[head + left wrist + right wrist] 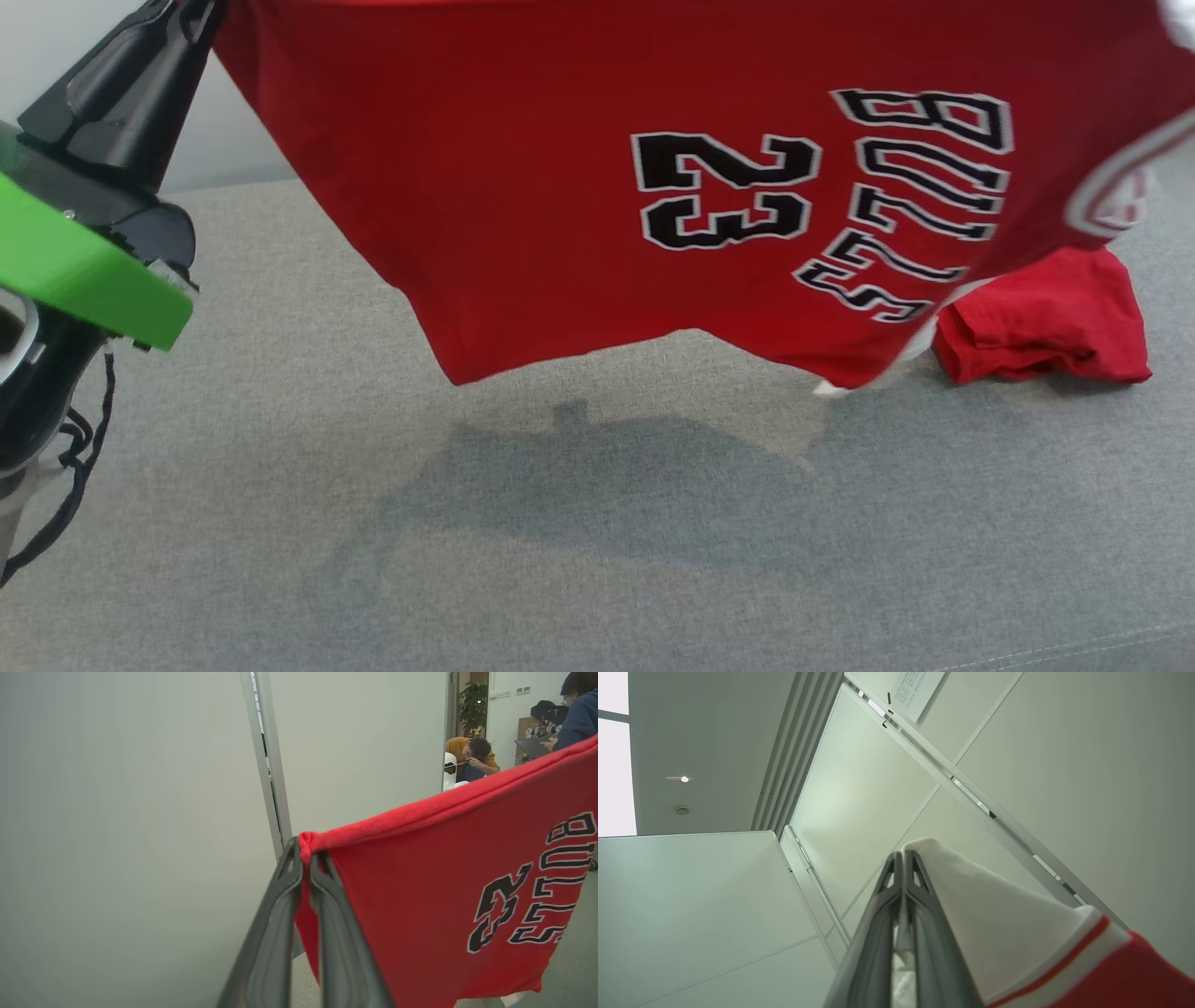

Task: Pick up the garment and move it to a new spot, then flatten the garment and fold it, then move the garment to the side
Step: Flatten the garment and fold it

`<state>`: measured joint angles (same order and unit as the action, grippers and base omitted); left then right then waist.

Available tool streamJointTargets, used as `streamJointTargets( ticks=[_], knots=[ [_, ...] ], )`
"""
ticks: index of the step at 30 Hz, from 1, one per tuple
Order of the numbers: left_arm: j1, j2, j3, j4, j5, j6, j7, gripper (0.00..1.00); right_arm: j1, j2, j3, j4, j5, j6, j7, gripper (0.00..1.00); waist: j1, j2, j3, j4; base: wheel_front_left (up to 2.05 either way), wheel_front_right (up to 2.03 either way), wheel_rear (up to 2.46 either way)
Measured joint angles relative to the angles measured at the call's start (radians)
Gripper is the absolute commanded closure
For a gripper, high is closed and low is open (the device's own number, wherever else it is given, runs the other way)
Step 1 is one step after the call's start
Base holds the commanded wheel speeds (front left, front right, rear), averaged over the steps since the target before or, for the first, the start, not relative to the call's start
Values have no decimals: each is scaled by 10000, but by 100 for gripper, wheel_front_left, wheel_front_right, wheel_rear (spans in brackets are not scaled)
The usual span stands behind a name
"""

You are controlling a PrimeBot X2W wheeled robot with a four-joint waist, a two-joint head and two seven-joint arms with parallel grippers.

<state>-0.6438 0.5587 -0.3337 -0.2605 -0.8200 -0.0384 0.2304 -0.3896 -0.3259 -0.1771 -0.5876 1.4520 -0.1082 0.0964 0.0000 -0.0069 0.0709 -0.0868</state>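
The garment (523, 187) is a red jersey printed with a black "23" and "BULLS". It hangs stretched in the air above the grey cushion (280, 523). One red part (1046, 322) droops and rests crumpled on the cushion at the right. My left gripper (191, 11) at the upper left is shut on the garment's corner. In the left wrist view the fingers (306, 858) pinch the red hem (420, 812). My right gripper (903, 856) is shut on the garment's plain white part (999, 924), pointing up toward the ceiling.
White partition walls (140, 812) stand behind the cushion. Through a gap, two people (472, 756) sit in the room beyond, far off. The garment's shadow (597, 485) lies on the cushion's middle.
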Motion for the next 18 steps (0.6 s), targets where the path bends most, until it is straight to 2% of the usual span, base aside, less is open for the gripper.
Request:
streamJointTargets(
  ticks=[4, 6, 11, 14, 18],
  knots=[
    [148, -21, 456, -1574, -1158, 127, 447, 100, -140, -282, -698, -1555, 207, -81, 0, 100, 0, 0, -266, 5, 0, 0, 0],
    [166, 21, 848, -2280, -1678, 401, 725, 100, -140, -337, -922, -2128, 385, -151, 23, 100, -1, 0, -303, 5, 0, 0, 0],
    [314, 405, 1145, -3087, -2339, 1072, 1762, 100, 78, -433, -968, -2301, 953, -182, 502, 100, -1, 0, -29, 5, 0, 0, 0],
    [334, 433, 1018, -2671, -2587, 1267, 2301, 100, 593, -309, -426, -1141, 1310, -180, 865, 100, 0, 0, 268, 22, 0, 0, 0],
    [336, 366, 548, -324, -2683, 1371, 2801, 100, 1195, 295, 1072, 1810, 1473, -251, 1221, 100, 0, 0, 728, 96, 0, 0, 0]
  ],
)
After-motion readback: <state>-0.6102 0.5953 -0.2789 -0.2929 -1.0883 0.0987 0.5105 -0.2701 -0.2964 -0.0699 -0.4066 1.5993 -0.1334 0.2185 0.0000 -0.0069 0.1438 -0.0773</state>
